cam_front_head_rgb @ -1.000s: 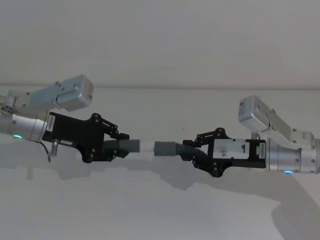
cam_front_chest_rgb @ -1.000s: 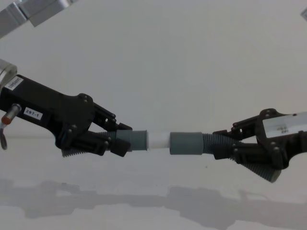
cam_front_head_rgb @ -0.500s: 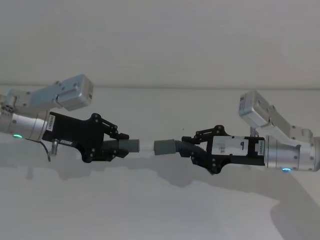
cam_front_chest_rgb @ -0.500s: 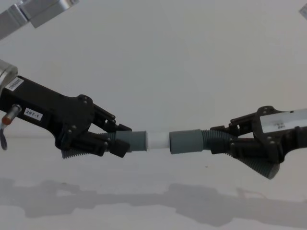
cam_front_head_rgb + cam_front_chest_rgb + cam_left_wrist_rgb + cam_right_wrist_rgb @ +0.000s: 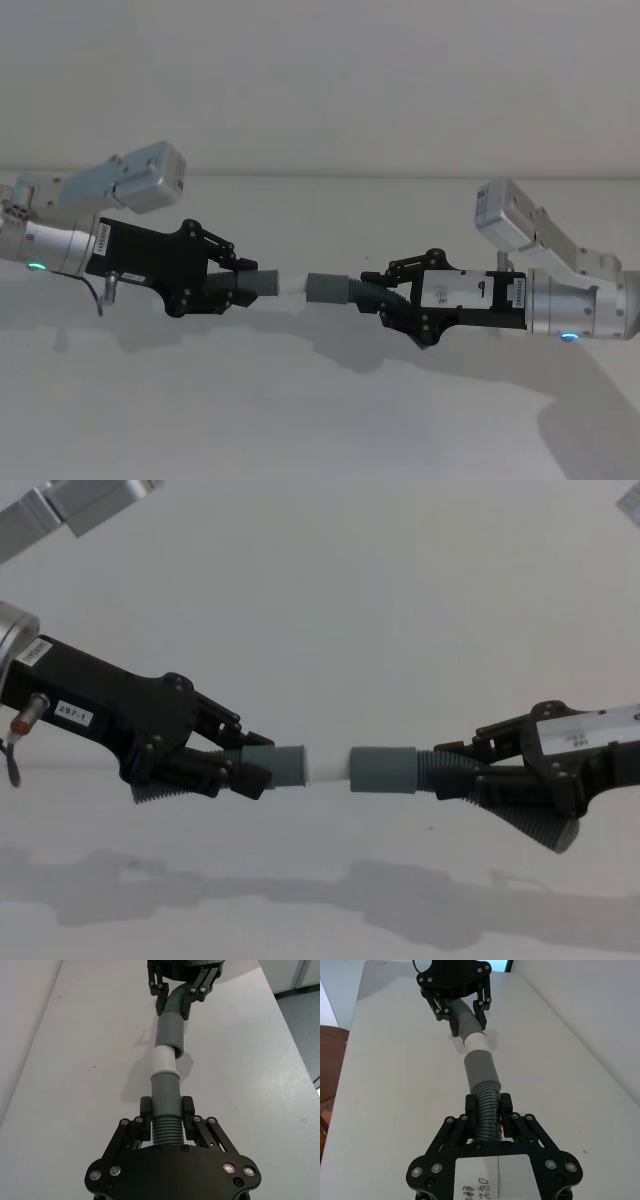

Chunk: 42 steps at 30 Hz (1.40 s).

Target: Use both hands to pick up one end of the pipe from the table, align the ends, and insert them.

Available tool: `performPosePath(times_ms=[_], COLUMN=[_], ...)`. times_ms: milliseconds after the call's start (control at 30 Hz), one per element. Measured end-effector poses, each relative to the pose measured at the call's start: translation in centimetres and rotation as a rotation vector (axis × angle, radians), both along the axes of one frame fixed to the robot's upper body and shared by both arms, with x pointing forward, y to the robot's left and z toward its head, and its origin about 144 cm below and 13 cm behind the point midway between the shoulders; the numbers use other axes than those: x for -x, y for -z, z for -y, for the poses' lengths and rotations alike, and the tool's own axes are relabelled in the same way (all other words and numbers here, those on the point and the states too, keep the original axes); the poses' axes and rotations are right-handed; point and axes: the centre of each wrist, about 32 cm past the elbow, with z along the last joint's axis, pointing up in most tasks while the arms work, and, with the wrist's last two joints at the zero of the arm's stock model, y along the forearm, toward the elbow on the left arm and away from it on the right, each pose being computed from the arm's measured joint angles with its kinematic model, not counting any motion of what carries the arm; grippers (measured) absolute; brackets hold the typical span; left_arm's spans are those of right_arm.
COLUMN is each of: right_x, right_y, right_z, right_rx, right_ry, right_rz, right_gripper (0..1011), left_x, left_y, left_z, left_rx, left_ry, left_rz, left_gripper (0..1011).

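The left black plastic pincer (image 5: 235,770) carries a white label reading "297-1" (image 5: 68,713); the writing on the right black plastic pincer (image 5: 465,775) label (image 5: 492,1177) cannot be made out. Each pincer is clenched on a short dark-grey hose piece, the right one on the ribbed part, the left one on the rear of the smooth cuff where the ribs begin, held in the air above the plain white surface (image 5: 300,420). The left hose piece (image 5: 275,767) ends in a smooth grey cuff with a narrower white tip (image 5: 328,769). The right hose piece (image 5: 400,773) ends in a plain wider grey socket (image 5: 169,1035). Their long axes lie nearly in one line across the robot's front, the ends facing each other. The white tip sits right at the socket's mouth; how far it has entered cannot be told.
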Motion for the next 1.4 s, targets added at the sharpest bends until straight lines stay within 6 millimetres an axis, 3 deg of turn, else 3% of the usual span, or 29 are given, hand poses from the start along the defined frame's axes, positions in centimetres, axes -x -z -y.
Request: performPosePath(times_ms=[1400], right_x=[-1.3], right_y=[0.0], right_z=[-0.7], right_rx=[-0.042], right_ry=[0.006], right_rz=[-0.036], right_gripper=[274], left_x=[-0.2], left_y=[0.1], left_z=[-0.8], left_rx=[0.027], left_ry=[-0.056], left_rz=[0.013], left_gripper=[353])
